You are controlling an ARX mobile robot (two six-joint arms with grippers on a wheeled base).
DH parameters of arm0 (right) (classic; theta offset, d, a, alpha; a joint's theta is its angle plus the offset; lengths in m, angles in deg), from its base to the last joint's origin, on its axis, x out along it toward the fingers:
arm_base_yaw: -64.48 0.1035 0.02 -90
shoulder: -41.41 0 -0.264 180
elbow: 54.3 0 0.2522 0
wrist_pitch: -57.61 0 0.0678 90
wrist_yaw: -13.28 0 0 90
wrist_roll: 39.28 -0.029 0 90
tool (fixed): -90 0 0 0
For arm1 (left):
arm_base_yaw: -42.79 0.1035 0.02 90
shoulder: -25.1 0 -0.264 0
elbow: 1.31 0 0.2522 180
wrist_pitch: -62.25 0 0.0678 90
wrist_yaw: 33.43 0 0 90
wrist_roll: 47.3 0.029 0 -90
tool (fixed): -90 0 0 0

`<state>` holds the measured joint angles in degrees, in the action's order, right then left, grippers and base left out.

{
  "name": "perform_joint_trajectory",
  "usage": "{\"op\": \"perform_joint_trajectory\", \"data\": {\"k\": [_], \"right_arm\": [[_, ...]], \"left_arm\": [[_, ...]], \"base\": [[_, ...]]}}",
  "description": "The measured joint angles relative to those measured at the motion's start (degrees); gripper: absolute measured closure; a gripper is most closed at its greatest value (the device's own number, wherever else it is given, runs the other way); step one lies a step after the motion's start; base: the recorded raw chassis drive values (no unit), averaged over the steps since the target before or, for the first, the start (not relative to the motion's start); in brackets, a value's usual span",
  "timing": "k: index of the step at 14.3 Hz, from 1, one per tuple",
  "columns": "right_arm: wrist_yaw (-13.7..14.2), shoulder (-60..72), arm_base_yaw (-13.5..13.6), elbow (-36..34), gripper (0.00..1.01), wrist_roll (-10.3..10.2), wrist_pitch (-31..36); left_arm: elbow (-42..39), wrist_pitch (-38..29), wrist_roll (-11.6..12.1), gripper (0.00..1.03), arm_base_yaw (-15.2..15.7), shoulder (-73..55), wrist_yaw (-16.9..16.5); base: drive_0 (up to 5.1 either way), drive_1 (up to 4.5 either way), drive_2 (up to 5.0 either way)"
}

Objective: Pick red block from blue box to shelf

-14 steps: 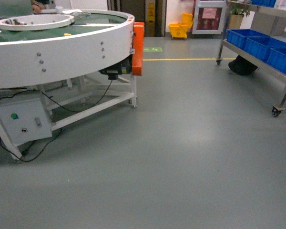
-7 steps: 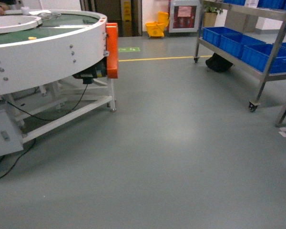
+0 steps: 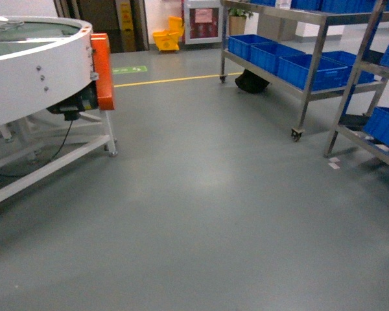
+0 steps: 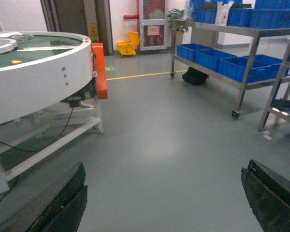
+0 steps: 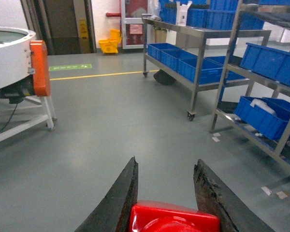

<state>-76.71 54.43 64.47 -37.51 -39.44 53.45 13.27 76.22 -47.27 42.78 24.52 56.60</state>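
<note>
The red block sits deep between the two dark fingers of my right gripper, which is shut on it above the grey floor. My left gripper is open, its fingers wide apart with only floor between them. The stainless-steel shelf stands ahead to the right on castors, also seen in the right wrist view and the left wrist view. The blue box is out of view. Neither gripper shows in the head view.
A second steel rack stands nearer at the far right. Deep-blue crates fill both racks. A round white conveyor table with an orange guard is at the left. A black bag lies under the shelf; a yellow mop bucket stands far back.
The head view has swung to the right: the round table slid toward the left edge and the steel racks moved in from the right, with a second rack now showing.
</note>
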Motion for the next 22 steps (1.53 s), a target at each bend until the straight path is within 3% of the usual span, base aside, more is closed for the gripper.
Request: {"op": "perform_joint_trajectory", "data": {"k": [5, 10, 22], "right_arm": [[0.0, 0.0, 0.0, 0.0, 0.73, 0.0, 0.1], [0.0, 0.0, 0.0, 0.0, 0.73, 0.0, 0.0], [0.0, 0.0, 0.0, 0.0, 0.73, 0.0, 0.0]], "left_arm": [[0.0, 0.0, 0.0, 0.05, 0.0, 0.0, 0.1], [0.0, 0.0, 0.0, 0.05, 0.0, 0.0, 0.0], [0.0, -0.1, 0.0, 0.05, 0.0, 0.0, 0.0]], "base": [[-1.0, -1.06, -2.7], [0.3, 2.36, -1.7], [0.1, 4.11, -4.0]]}}
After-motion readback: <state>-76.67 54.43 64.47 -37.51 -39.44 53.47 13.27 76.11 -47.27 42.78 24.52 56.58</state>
